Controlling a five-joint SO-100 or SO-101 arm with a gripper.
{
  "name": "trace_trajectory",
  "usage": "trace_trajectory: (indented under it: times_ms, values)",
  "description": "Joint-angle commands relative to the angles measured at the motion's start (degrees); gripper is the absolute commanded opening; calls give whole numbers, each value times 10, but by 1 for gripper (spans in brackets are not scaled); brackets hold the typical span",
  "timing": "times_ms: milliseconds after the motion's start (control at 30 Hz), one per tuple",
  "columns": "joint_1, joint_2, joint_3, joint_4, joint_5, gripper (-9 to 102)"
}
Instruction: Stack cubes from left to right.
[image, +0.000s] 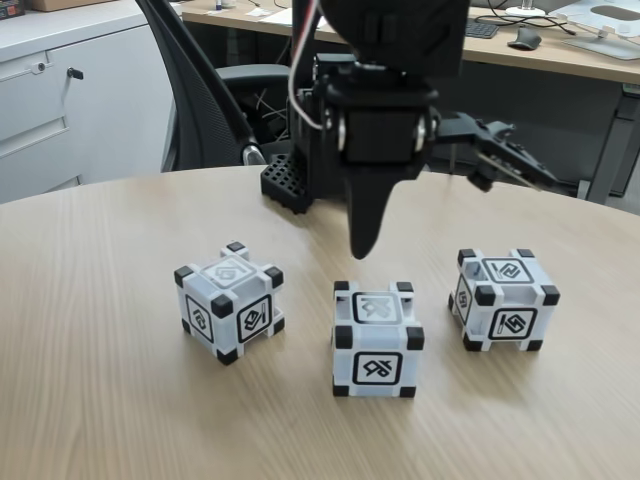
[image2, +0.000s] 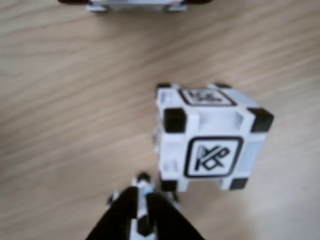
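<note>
My gripper (image: 362, 245) hangs closed and empty above the middle cube (image: 377, 340). Descending like this, I risk knocking it toward the front.

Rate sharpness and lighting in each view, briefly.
Fixed view: sharp, even soft light, faint shadows under the three cubes; cube symbols readable. Wrist view: soft, slightly blurred throughout; the near cube readable but fuzzy, the gripper a dark blurred shape at the bottom edge.

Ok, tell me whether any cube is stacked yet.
None stacked. The left cube, middle cube and right cube each sit apart on the table.
</note>
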Motion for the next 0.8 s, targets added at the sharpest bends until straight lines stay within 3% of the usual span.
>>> trace_trajectory:
  times_ms: [0,433,767]
  values:
    - [-5,8,-27,-8,25,0]
    - [-205,8,-27,-8,142,0]
    - [-251,1,-27,0,199,23]
